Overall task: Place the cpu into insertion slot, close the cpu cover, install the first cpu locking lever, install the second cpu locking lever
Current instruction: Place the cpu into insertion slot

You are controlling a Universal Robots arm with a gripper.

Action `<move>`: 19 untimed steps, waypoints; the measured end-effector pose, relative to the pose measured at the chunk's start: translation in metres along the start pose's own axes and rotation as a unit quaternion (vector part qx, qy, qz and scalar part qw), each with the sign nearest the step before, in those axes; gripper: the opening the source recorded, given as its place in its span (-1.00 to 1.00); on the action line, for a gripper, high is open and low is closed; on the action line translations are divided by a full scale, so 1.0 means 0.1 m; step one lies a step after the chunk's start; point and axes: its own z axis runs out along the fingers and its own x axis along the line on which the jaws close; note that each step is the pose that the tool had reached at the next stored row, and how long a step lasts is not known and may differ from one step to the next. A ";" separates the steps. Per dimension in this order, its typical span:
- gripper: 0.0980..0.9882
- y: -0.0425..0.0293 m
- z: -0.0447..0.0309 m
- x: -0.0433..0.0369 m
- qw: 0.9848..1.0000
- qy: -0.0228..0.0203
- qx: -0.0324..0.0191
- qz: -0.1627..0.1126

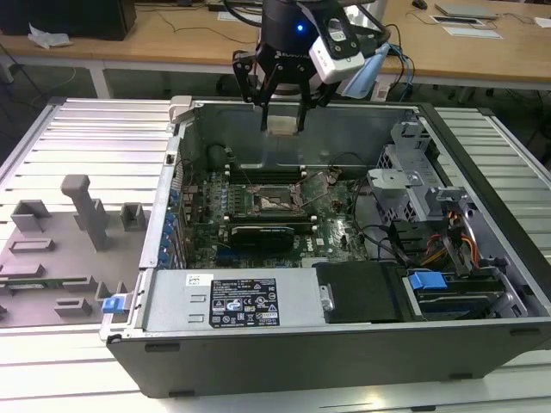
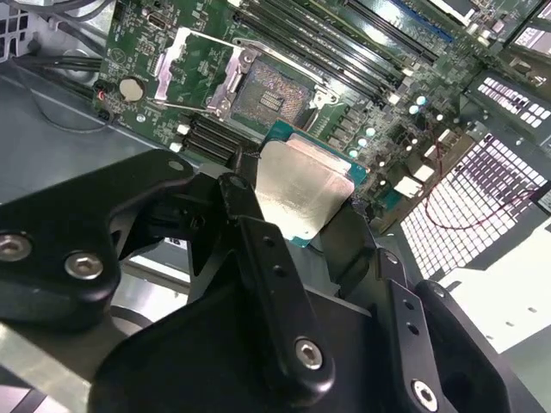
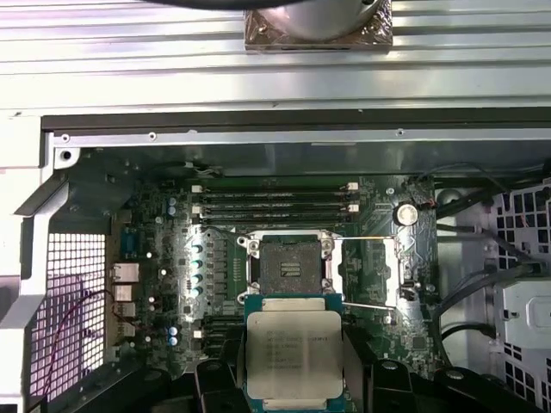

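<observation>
Hanging over the open case (image 1: 284,366) in the exterior view, the arm points straight down. Its claw (image 1: 282,130) is narrowed onto one cpu (image 1: 281,123), gripping it by two opposite edges. One slot (image 1: 277,200) sits on the board below the claw, well apart from it. Nearer the camera than the claw, one white label (image 1: 244,301) carries small print too fine to read. Two blue clips (image 1: 426,280) show there too.

In the second wrist view, black fingers (image 2: 258,237) flank the cpu (image 2: 301,194), whose silvery top looks blank. Past the claw the slot (image 2: 267,95) lies bare, and one cover (image 2: 228,82) is swung open just beside it.

In the first wrist view, the cpu (image 3: 294,353) fills the gap between the fingers (image 3: 225,379), with faint lines of print on its top that cannot be read. The slot (image 3: 291,265) lies just beyond the claw's tips and below them, apart from the chip.
</observation>
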 end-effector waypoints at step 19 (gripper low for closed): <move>0.00 -0.028 0.309 0.000 1.000 0.000 0.000 0.000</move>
